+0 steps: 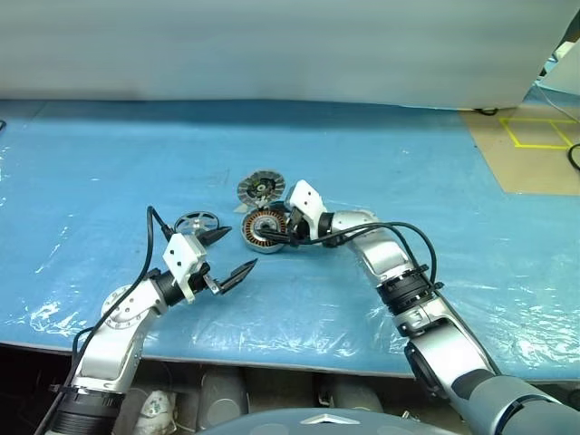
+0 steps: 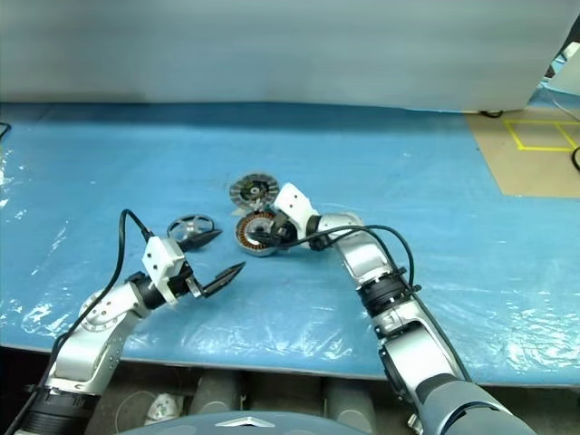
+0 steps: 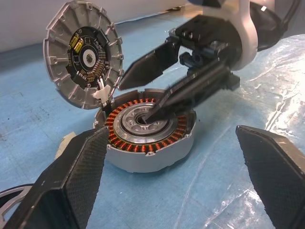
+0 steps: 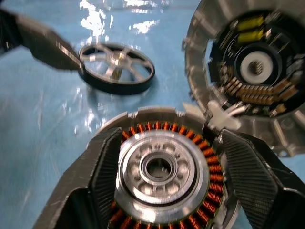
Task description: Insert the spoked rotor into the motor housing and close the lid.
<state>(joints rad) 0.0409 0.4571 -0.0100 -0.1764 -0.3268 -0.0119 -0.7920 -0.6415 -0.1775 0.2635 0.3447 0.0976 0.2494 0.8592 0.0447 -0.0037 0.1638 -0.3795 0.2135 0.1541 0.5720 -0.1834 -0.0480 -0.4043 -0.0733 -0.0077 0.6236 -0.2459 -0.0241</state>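
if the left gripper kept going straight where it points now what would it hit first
Most likely the motor housing, which sits dead ahead between the left gripper's open fingers, with the right gripper poised over its centre. Depth is hard to judge.

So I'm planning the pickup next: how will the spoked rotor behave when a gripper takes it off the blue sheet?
The spoked rotor looks like rigid metal, so probably stiff. It's a thin ring with open spokes, so likely light. Lying flat on the glossy blue sheet, it may slide when nudged; stood on its rim, it could roll.
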